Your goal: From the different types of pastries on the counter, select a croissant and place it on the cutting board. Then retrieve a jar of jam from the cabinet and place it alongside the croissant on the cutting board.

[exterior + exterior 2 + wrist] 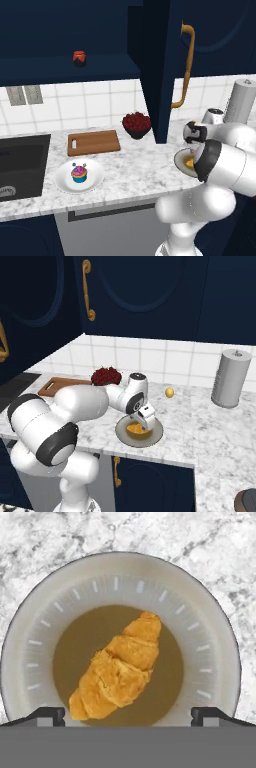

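Golden-orange crescent croissant (118,666) lay mid-plate (120,577); the wide-open, empty hand (128,714) needed to descend straight, straddling its body.

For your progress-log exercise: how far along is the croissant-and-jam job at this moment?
Done: nothing is delivered; the cutting board is bare. In hand: the open gripper hovers over the croissant on its plate, not gripping. Left: move the croissant, then fetch the jar of jam from the cabinet shelf.

one croissant (120,669), one cupcake (79,173), two plates (30,657) (one each)
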